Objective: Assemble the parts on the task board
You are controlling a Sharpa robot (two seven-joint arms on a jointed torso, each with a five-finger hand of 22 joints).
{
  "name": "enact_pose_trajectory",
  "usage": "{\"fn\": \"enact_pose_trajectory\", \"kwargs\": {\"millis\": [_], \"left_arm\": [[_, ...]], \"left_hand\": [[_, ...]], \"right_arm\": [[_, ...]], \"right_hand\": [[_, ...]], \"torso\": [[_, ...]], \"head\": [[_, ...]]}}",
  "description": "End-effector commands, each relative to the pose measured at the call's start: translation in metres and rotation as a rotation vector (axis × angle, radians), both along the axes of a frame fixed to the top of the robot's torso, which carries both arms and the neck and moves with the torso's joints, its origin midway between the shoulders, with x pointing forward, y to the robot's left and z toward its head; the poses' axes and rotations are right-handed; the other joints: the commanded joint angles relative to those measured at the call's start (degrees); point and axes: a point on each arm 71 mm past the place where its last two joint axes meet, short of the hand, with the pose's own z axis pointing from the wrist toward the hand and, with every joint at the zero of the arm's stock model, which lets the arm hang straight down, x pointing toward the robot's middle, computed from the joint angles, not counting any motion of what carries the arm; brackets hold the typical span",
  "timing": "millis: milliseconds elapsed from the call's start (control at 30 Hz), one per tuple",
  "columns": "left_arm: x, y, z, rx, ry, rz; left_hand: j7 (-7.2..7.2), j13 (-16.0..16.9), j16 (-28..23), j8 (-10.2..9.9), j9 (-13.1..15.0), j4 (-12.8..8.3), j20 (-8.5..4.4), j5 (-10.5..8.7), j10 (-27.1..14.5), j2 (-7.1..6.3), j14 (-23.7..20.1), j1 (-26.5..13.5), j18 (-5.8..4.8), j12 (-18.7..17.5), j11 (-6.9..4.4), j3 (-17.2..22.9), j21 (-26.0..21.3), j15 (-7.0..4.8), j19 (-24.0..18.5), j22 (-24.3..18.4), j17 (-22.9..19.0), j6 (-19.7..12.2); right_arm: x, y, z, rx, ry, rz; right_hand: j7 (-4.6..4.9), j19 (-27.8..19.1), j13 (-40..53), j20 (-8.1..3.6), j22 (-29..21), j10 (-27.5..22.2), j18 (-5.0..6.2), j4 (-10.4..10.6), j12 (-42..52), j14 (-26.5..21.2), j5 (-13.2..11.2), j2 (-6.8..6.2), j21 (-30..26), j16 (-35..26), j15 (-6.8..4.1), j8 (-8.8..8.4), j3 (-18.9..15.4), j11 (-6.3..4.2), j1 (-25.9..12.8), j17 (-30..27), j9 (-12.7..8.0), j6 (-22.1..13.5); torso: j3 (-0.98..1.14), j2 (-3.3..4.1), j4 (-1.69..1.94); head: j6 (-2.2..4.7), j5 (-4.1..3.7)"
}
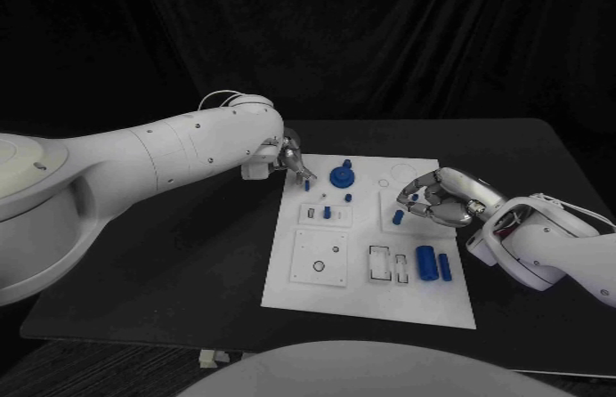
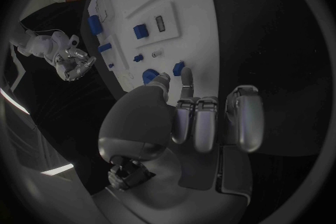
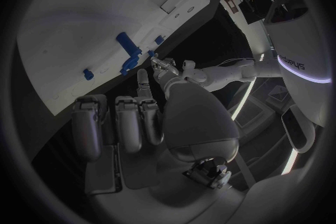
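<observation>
Left hand [image 1: 294,158] hovered at the task board's [image 1: 366,295] upper-left edge, fingers curled in, holding nothing I could see, a small blue peg [image 1: 311,184] just beside its fingertips. Right hand [image 1: 438,198], curled too, sat over the board's right edge near another blue part [image 1: 398,219]. Bare bench [image 1: 167,263] lay at lower left. I read no writing on the board.

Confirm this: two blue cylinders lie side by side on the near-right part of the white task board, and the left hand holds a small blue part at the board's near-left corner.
Two details are wrong. The left hand hovers beside the small blue part, not holding it, at the task board's far-left corner, not its near-left corner, as the head view shows. The two blue cylinders do lie side by side on the near-right part.
</observation>
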Motion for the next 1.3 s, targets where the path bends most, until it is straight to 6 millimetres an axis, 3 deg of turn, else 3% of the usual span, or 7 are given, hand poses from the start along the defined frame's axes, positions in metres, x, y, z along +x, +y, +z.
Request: {"fn": "enact_pose_trajectory", "kwargs": {"millis": [33, 333, 933, 1300], "left_arm": [[-0.0008, -0.0043, -0.0013, -0.024, 0.004, -0.014], [-0.0002, -0.0064, -0.0026, -0.027, 0.008, -0.02], [0.0006, -0.007, -0.007, -0.014, 0.03, -0.02], [0.0006, -0.0063, -0.008, -0.012, 0.035, -0.021]], "left_hand": [[-0.21, 15.1, 0.15, 0.26, 0.11, -0.17, 0.35, 0.39, 6.08, -0.06, 6.05, 0.64, -0.07, 0.2, 0.05, 0.33, -0.14, 0.3, 1.9, 11.78, 15.1, -0.32], [-0.23, 15.1, 0.15, 0.26, 0.35, -0.31, 0.33, 1.32, 6.08, 0.03, 6.05, 1.25, -0.03, 0.2, 0.02, 0.58, -0.3, 0.28, 1.82, 11.74, 15.1, -0.56], [-0.34, 15.1, 0.15, 0.32, 0.77, -0.68, 0.28, 2.99, 6.08, 0.09, 6.05, 2.64, 0.0, 0.2, -0.07, 1.19, -0.45, 0.22, 1.73, 11.69, 15.1, -0.74], [-0.48, 15.1, 0.15, 0.37, 1.11, -0.96, 0.2, 5.34, 6.08, -0.04, 6.05, 3.82, -0.01, 0.2, -0.19, 1.86, -0.37, 0.12, 1.73, 11.71, 15.1, -0.72]], "right_arm": [[-0.001, 0.0001, -0.001, -0.003, 0.008, 0.002], [-0.0015, -0.0011, -0.0006, -0.002, 0.006, 0.0], [-0.0012, -0.0011, -0.0008, -0.002, 0.007, 0.002], [-0.0013, -0.0019, -0.0008, -0.003, 0.007, 0.001]], "right_hand": [[0.08, 5.86, 15.09, 0.09, 15.08, 6.06, -0.91, -0.1, 0.15, 6.16, 0.29, -0.16, 0.16, 0.15, -0.06, 0.39, 0.04, -0.05, 0.58, 15.09, 0.05, 0.49], [0.08, 5.86, 15.09, 0.09, 15.08, 6.06, -0.91, -0.1, 0.15, 6.16, 0.29, -0.16, 0.16, 0.15, -0.06, 0.39, 0.04, -0.05, 0.58, 15.09, 0.05, 0.49], [0.08, 5.86, 15.09, 0.09, 15.08, 6.06, -0.91, -0.12, 0.15, 6.16, 0.46, -0.18, 0.16, 0.15, -0.06, 0.4, 0.04, -0.05, 0.62, 15.09, 0.06, 0.51], [0.07, 5.86, 15.09, 0.08, 15.08, 6.06, -0.91, -0.13, 0.15, 6.16, 0.58, -0.2, 0.16, 0.15, -0.06, 0.41, 0.05, -0.05, 0.66, 15.09, 0.07, 0.54]], "torso": [[0.02, 0.0, 0.0], [0.01, 0.0, -0.01], [0.01, 0.0, -0.02], [0.01, 0.0, 0.02]], "head": [[0.0, -0.05], [0.0, -0.36], [0.0, -0.2], [0.0, -0.18]]}}
